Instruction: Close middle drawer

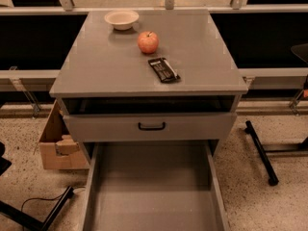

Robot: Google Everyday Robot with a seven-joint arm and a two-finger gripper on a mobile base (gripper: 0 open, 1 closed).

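The middle drawer (151, 191) is a long grey drawer pulled far out toward me below the cabinet top (96, 66). It is empty inside. Its front and handle are cut off by the bottom edge of the camera view. Above it is a narrower grey drawer front (202, 126) with a small black bar handle (151, 126). A dark gap shows between that front and the top. My gripper and arm are not in view.
On the cabinet top are a white bowl (121, 19), a red apple (148, 42) and a black snack packet (164, 69). A cardboard box (53, 146) stands on the floor at the left. Black stand legs are at the right (260, 150) and the lower left (53, 211).
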